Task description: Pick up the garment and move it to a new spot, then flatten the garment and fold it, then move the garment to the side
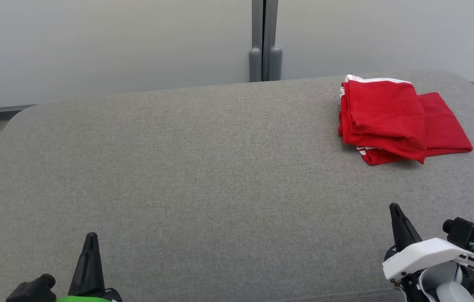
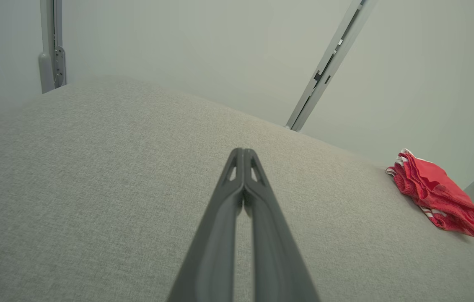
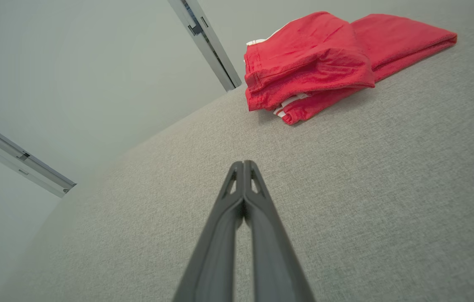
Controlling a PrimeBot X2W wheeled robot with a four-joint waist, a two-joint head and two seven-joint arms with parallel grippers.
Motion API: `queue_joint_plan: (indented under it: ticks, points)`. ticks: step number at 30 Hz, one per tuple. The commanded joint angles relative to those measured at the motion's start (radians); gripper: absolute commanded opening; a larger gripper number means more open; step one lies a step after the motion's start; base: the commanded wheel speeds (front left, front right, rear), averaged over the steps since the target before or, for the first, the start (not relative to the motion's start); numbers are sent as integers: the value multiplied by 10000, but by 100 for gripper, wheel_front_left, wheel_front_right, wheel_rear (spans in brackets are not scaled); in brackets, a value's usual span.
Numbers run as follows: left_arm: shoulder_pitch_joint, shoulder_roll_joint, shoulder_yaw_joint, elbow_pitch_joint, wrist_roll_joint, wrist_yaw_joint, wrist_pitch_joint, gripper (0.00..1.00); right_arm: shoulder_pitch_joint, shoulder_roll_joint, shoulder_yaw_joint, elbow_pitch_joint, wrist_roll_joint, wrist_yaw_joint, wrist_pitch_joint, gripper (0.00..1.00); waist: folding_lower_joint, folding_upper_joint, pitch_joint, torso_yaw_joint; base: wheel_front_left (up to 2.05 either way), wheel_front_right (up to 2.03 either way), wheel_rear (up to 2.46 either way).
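Head view coverage is the widest: the left gripper (image 1: 91, 240) is seen at the lower left and the right gripper (image 1: 395, 208) at the lower right. Both are over the near part of the worktop (image 1: 199, 167), well apart from the garment (image 1: 381, 117). The garment is laid at the far right corner, touched by nothing. Behind the right gripper a white housing (image 1: 421, 253) and a black wrist camera (image 1: 465, 233) are shown.

From above, the garment's outline is given as a thick folded block on a flatter layer. In the right wrist view the garment (image 3: 312, 63) is met edge-on, so its stacked layers and a white-striped hem are made out. In the left wrist view it (image 2: 433, 193) is reduced to a rumpled heap at the far right.

The jaws are best judged from the wrists: on the left gripper (image 2: 244, 153) and on the right gripper (image 3: 244, 164) they are pressed together at the tips, with nothing pinched — a thin slit is left lower down.

The worktop is padded, covered in grey woven cloth, with rounded corners. The garment is of soft red fabric with white trim. The grippers are matte and dark, tapered to points, with triangular cut-outs near the tips.

One garment, one worktop and two grippers are counted; grey posts are set into the pale wall.
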Motion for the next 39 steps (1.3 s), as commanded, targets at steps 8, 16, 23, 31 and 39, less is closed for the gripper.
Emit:
queue_joint_plan:
  ticks: [8,16,23,31,39]
  points:
    - [-260,-14,-47,-280,-1541,-47,154,0,-232,14,-397,-273,1367,1,553,0,0,-1,41,13,0,0,0]
    - [-316,-33,-106,-351,-2754,-59,288,0,-248,62,-690,-350,2434,0,1019,0,0,-1,82,26,0,0,0]
    - [-360,-48,-155,-414,-3724,-65,397,0,-261,97,-927,-410,3295,1,1392,0,0,-1,118,37,0,0,0]
    - [-385,-65,-206,-481,-4756,-74,509,0,-275,141,-1177,-473,4211,1,1795,0,0,-1,159,50,0,0,0]
    - [-424,-82,-252,-540,-5730,-86,617,0,-289,183,-1406,-535,5060,0,2165,0,0,-1,201,62,0,0,0]
